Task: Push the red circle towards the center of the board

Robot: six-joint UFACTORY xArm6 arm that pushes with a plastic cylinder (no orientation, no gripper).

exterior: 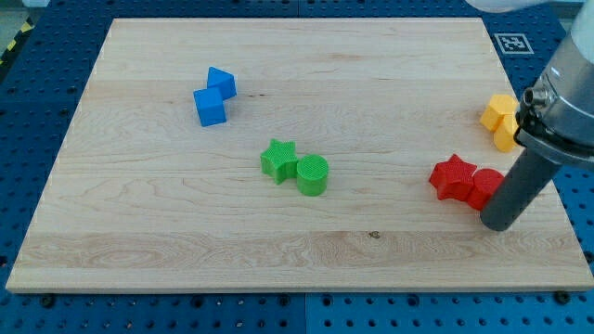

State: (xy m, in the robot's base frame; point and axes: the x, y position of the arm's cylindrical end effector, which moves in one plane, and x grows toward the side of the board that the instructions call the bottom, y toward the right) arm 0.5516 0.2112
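Note:
The red circle (pixel 482 186) lies at the view's right, touching the red star (pixel 453 177) on its left. My rod comes down from the upper right and covers the circle's right part. My tip (pixel 497 224) rests on the board just below and to the right of the red circle, close against it.
A green star (pixel 277 159) and green circle (pixel 313 174) sit together near the board's middle. Two blue blocks (pixel 213 96) lie at upper left. Yellow blocks (pixel 499 119) lie at the right edge, partly behind the rod. The wooden board (pixel 186 241) ends just right of the tip.

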